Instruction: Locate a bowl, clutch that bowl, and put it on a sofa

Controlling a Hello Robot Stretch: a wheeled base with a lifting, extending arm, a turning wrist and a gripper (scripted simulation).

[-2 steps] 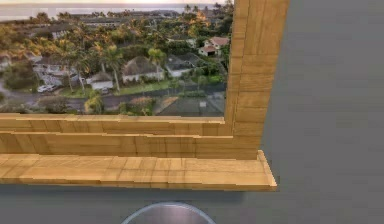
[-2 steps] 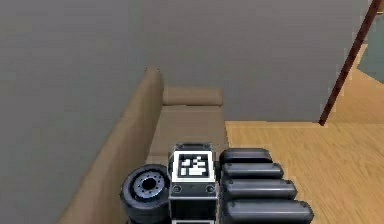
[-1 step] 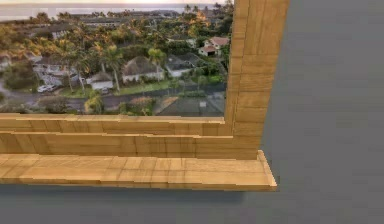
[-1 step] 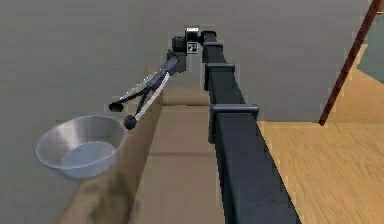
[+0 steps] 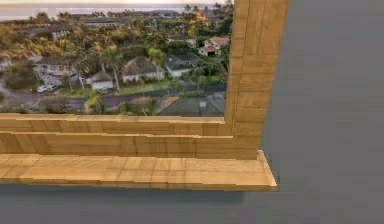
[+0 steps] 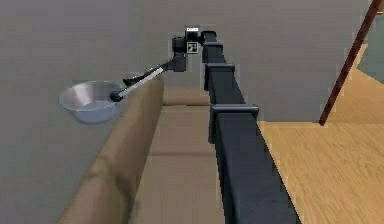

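A pale glassy bowl [image 6: 88,101] hangs in the air at the gripper's [image 6: 122,88] far end, in front of the grey wall and clear of every surface, so the gripper holds the bowl. The dark arm [image 6: 235,125] rises from the arm side view's bottom edge and reaches out over a tan sofa [image 6: 175,150]. The bowl hangs beyond the sofa's backrest [image 6: 125,145], toward that view's left. The sofa's seat cushions lie below the arm.
The forward view faces a wooden window frame [image 5: 245,70] with a wide sill [image 5: 140,172] set in a grey wall [image 5: 330,110], houses and trees beyond. In the arm side view, wooden floor [image 6: 320,160] lies right of the arm, and a brown slanted rail [image 6: 352,70] stands at far right.
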